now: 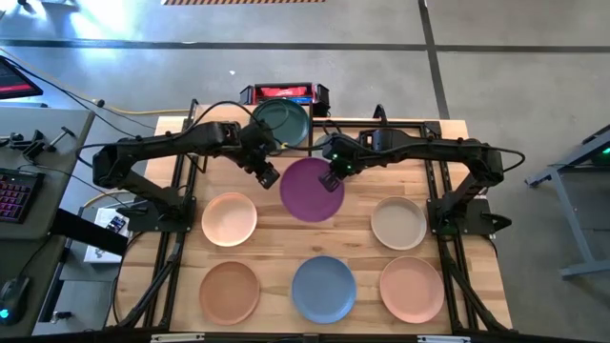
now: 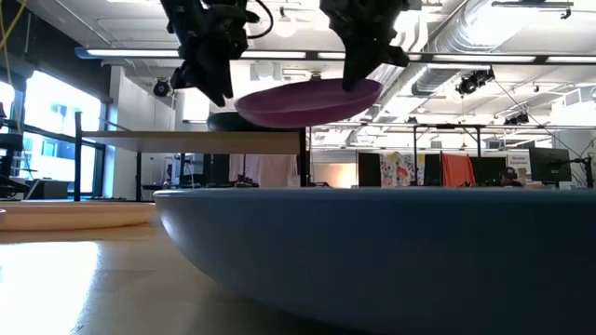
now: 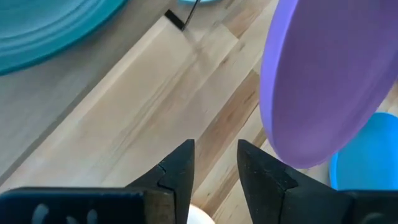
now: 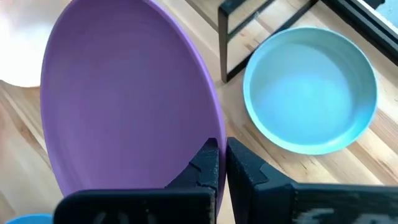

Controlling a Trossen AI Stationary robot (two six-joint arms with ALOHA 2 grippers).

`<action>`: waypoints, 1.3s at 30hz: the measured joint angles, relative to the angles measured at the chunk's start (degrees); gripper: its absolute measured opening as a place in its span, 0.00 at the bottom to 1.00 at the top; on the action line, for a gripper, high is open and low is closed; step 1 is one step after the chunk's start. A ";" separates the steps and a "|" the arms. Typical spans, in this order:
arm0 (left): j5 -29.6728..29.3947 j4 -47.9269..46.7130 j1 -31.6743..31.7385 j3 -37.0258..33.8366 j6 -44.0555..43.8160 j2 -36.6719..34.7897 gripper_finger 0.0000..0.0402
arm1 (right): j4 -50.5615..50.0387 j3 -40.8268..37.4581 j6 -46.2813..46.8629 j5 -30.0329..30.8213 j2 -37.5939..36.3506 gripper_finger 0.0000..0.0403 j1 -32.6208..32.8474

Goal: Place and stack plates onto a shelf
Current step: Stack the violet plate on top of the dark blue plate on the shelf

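Observation:
The purple plate (image 1: 307, 191) hangs in the air over the table's far middle, with my right gripper (image 1: 331, 180) shut on its right rim. My left gripper (image 1: 270, 176) stands open just off the plate's left edge, with nothing between its fingers (image 3: 180, 165). A dark teal plate (image 1: 281, 121) rests flat on the shelf (image 2: 186, 141) at the far edge. Flat on the table lie a peach plate (image 1: 229, 218), a beige plate (image 1: 398, 222), a terracotta plate (image 1: 229, 291), a blue plate (image 1: 323, 289) and a salmon plate (image 1: 412, 288). My right gripper pinches the purple plate's rim (image 4: 208, 134) between its two fingers, on the plate's right side. The fingers slant down from above and from the table's right. The plate is lifted clear of the table and tilted, its held side (image 2: 371, 89) higher than its free left side.
The shelf's black frame (image 4: 227, 43) stands just beyond the purple plate. Both arms reach in from the table's left and right sides and meet over its far middle. A red and black box (image 1: 286, 92) sits behind the shelf.

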 joint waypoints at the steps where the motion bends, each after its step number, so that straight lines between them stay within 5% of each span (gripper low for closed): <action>1: 0.03 0.28 0.11 0.00 0.00 -0.03 0.29 | -0.23 0.00 0.08 0.06 0.00 0.00 -0.13; 34: 1.96 6.64 -0.70 0.00 -1.14 -0.42 0.29 | 6.03 0.00 -2.44 -2.40 0.00 0.00 -2.08; 39: 1.95 6.81 -0.72 0.00 0.09 -0.42 0.22 | 6.08 0.00 -2.05 -2.37 0.00 0.00 -2.08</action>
